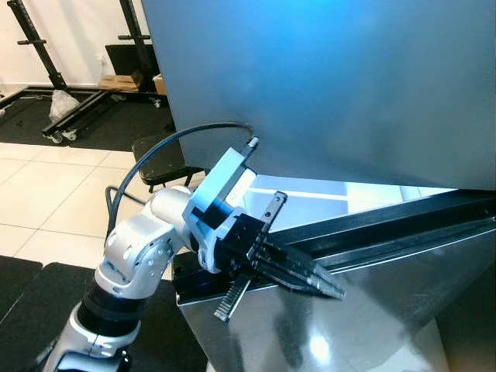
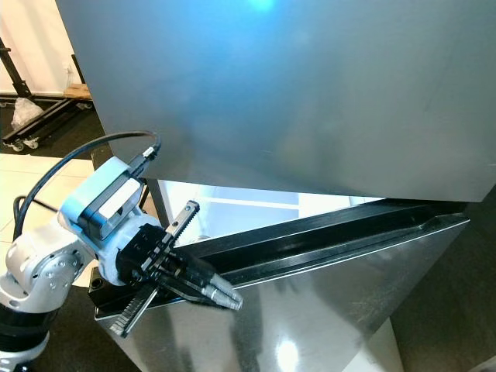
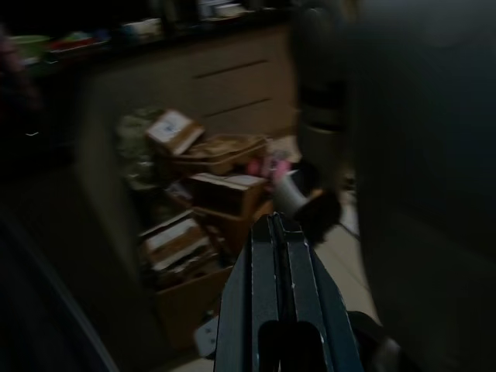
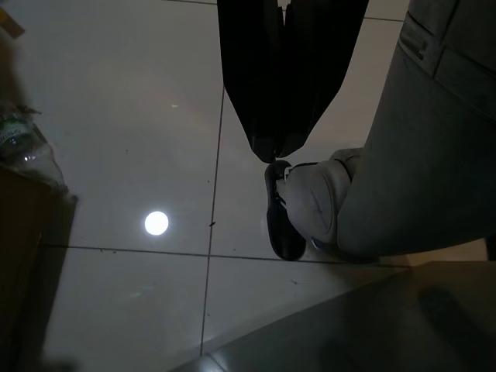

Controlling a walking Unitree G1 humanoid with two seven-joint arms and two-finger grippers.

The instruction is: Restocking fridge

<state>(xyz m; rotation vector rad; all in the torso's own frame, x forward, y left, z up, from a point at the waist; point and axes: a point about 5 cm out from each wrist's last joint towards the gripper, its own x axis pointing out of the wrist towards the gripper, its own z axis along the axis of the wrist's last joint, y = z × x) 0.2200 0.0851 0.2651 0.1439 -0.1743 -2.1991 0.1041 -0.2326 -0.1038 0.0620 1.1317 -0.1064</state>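
Over the fridge door (image 1: 372, 256), left gripper (image 1: 329, 285) jaws closed.

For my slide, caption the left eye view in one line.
Left gripper, its black fingers together, held over the black edge of the steel lower fridge door, ajar beneath the grey upper door.

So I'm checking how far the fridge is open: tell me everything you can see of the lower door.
The lower door is a flat panel of brushed silver steel, glossy enough to mirror a ceiling light. Along its top edge runs a black seal strip. It stands ajar, swung out from under the closed upper door, and the wedge-shaped gap shows a lit white interior. The left gripper, fingers together, hovers at the door's top edge near its open corner, over the black strip.
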